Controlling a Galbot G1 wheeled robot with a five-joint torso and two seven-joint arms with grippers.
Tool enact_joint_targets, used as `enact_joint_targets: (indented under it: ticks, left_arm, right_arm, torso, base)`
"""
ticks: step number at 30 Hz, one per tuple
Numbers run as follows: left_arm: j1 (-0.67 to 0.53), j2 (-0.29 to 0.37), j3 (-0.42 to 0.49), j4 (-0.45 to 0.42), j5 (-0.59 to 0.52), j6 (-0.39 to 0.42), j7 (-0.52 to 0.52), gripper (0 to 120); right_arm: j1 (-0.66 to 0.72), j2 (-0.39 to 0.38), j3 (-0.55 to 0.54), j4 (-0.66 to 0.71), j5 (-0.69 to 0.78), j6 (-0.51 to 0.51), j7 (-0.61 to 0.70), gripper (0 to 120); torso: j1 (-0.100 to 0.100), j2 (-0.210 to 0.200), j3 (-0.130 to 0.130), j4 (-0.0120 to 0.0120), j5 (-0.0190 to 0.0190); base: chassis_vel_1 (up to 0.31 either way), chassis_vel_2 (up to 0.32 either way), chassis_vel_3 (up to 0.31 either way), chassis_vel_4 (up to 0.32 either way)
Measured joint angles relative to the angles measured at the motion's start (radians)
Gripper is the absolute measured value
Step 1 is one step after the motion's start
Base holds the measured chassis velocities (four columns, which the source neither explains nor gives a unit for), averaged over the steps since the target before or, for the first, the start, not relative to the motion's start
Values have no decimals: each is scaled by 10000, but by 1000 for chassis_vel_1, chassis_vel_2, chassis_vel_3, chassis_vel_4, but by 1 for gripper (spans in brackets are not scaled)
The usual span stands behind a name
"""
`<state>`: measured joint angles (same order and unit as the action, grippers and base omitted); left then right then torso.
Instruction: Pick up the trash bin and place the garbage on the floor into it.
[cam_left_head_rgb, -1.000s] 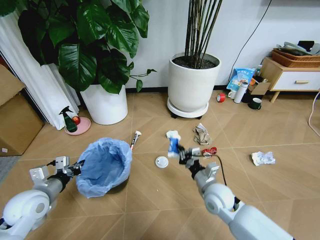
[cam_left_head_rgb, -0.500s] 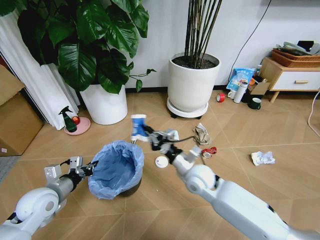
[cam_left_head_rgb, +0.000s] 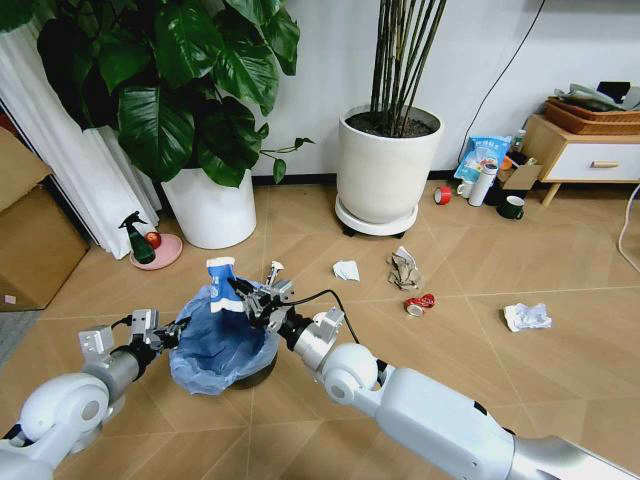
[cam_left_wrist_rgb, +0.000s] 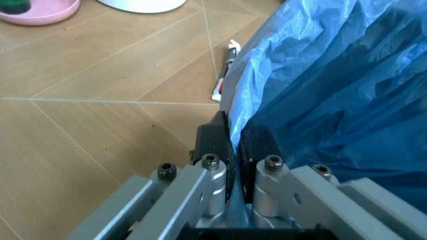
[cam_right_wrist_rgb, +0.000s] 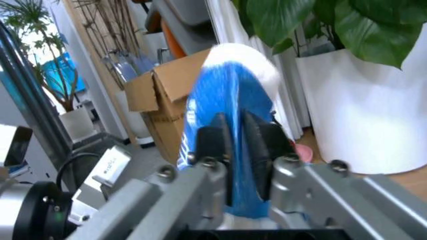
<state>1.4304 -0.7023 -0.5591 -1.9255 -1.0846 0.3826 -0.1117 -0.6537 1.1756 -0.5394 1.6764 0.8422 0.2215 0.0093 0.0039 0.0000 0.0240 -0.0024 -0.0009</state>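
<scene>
The left pincer (cam_left_head_rgb: 172, 333) is clamped narrow on the rim of the trash bin (cam_left_head_rgb: 222, 340), its dark pads (cam_left_wrist_rgb: 257, 142) pinching the fold of light-blue bag, and it holds the bin low over the floor (cam_left_head_rgb: 300, 420) at the robot's left front. The right pincer (cam_left_head_rgb: 243, 292) reaches across and grips the blue-white wrapper (cam_left_head_rgb: 221, 275), with the wrapper upright just above the far edge of the bin's mouth. The risk here is a miss: the wrapper sits over the rim rather than squarely over the opening, so a release from this spot could let it tip outward and land back on the floor beside the small tube (cam_left_head_rgb: 272, 272). A second risk lies in the left grip, which appears to hold mostly bag film; if the liner slips off the rim, the bin could sag or drop. The right arm also crosses close over the bin, so a careless withdrawal might knock it. A tissue (cam_left_head_rgb: 346, 270), brown paper (cam_left_head_rgb: 404, 268), red can (cam_left_head_rgb: 420, 303) and another crumpled tissue (cam_left_head_rgb: 526, 316) lie farther off on the floor.
</scene>
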Motion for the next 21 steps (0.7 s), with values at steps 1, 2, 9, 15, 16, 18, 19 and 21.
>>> enact_joint_targets:
  ticks: [1, 2, 9, 15, 16, 18, 19, 21]
  left_arm:
    - [13, 0, -37, -17, -5, 1, 0, 0]
    - [28, -1, -70, -32, -14, 3, -5, 0]
    - [111, -15, -238, -67, -33, 10, -34, 0]
    - [323, -146, -562, -180, -1, 11, -187, 0]
    - [394, -191, -685, -199, -1, 11, -234, 0]
    - [436, -206, -759, -210, -1, 9, -251, 0]
    - [514, -222, -912, -235, -4, 3, -275, 0]
    - [569, -225, -1039, -262, -20, -2, -306, 0]
  right_arm:
    - [-8, -32, 0, 27, 8, -30, 41, 18]
    - [-14, -58, -17, 54, 17, -50, 73, 22]
    - [-109, -103, -102, 189, 55, -94, 174, 45]
    - [-171, 229, 410, 495, 206, -327, 637, 68]
    - [-185, 269, 711, 596, 261, -442, 835, 73]
    - [-193, 260, 888, 650, 277, -513, 945, 77]
    - [-228, 165, 1251, 731, 310, -613, 1127, 83]
    - [-307, 18, 1598, 774, 312, -709, 1282, 88]
  torso:
    - [0, 0, 0, 0, -1]
    - [0, 1, 0, 0, 0]
    - [0, 1, 0, 0, 1]
    - [0, 1, 0, 3, 2]
    - [0, 0, 0, 4, 1]
    - [0, 0, 0, 4, 1]
    - [0, 1, 0, 4, 2]
    - [0, 1, 0, 4, 2]
  base:
    - [0, 0, 0, 0]
    - [0, 0, 0, 0]
    - [0, 0, 0, 0]
    - [0, 0, 0, 0]
    - [0, 0, 0, 0]
    - [0, 0, 0, 0]
    - [0, 0, 0, 0]
    - [0, 0, 0, 0]
